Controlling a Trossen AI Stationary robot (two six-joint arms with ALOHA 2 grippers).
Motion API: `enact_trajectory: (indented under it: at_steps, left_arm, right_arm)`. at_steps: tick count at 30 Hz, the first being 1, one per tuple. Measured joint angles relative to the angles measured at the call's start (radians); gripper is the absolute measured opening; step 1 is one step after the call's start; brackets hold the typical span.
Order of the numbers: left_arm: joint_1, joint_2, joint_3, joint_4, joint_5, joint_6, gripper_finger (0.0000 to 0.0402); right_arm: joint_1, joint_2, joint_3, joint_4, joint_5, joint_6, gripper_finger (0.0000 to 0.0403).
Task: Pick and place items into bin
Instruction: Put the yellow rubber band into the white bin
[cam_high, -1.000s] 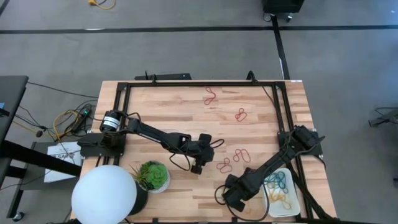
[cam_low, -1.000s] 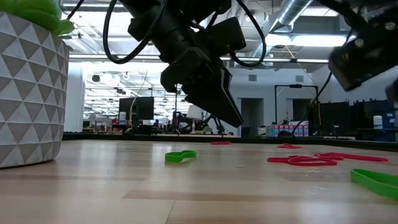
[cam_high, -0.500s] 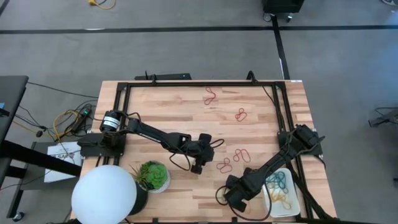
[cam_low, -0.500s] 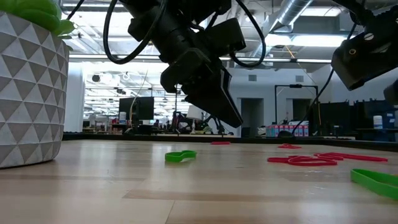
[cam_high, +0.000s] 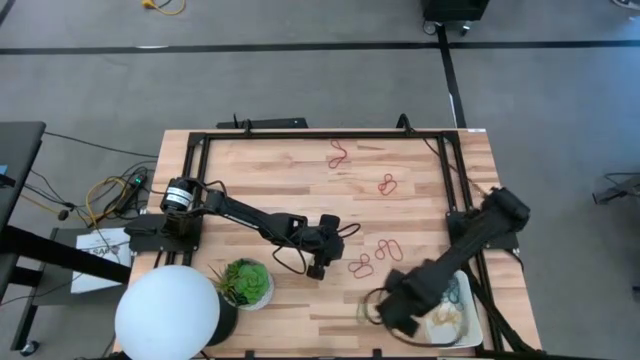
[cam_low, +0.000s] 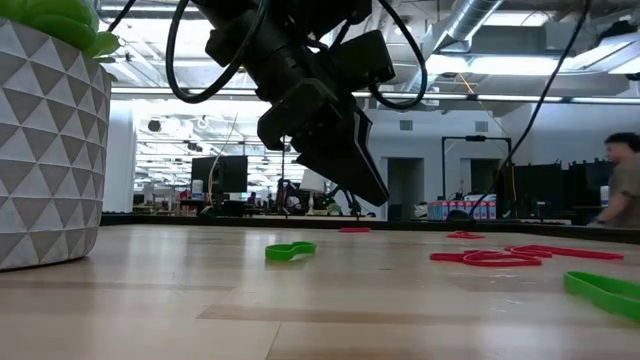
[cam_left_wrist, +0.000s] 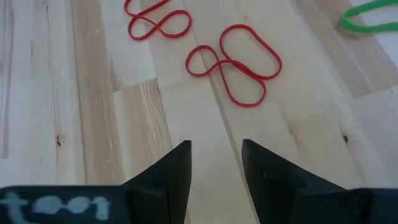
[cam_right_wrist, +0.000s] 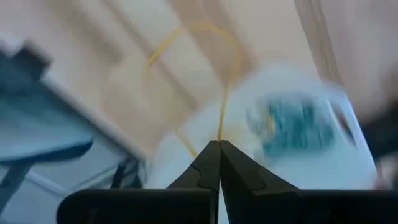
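Note:
My right gripper (cam_right_wrist: 219, 147) is shut on a yellow rubber band (cam_right_wrist: 219, 43) and hovers at the table's near edge, just left of the white bin (cam_high: 462, 322). The bin (cam_right_wrist: 323, 162) holds teal bands (cam_right_wrist: 291, 123) and yellow ones. My left gripper (cam_left_wrist: 215, 157) is open and hangs above bare wood near the table's middle (cam_high: 318, 268). Two red bands (cam_left_wrist: 234, 63) lie flat just ahead of it. More red bands (cam_high: 338, 155) lie toward the far edge. In the low view a green band (cam_low: 290, 250) lies below the left gripper (cam_low: 335, 140). My right gripper pinches the yellow rubber band at one end of its loop (cam_right_wrist: 219, 134), between the two fingertips. The loop is lifted clear and stands out ahead of the fingers. It shows against the table and the bin's edge.
A potted plant (cam_high: 246, 283) and a large white ball lamp (cam_high: 167, 313) stand at the table's near left. A black frame (cam_high: 300, 135) runs around the tabletop. Another green band (cam_low: 605, 290) lies near the low camera. A person (cam_low: 625, 190) is in the room behind.
My right gripper has risen from the table with the yellow band and shifted right toward the bin. It has left the low view upward. My left arm has kept still.

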Motion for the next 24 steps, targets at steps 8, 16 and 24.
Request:
enact_trajectory:
  at_steps: [8,16,24]
  left_arm:
    - [0.0,0.0,0.0,-0.007,0.0,0.0,0.0132]
    - [0.0,0.0,0.0,-0.02,0.0,0.0,0.0132]
    - [0.0,0.0,0.0,-0.014,0.0,0.0,0.0132]
  right_arm:
    - [0.2,-0.183,0.056,-0.021,0.033,0.18,0.0001]
    - [0.458,-0.218,0.056,-0.085,0.315,0.548,0.0]
    - [0.54,-0.079,0.055,-0.119,0.315,0.653,0.0]
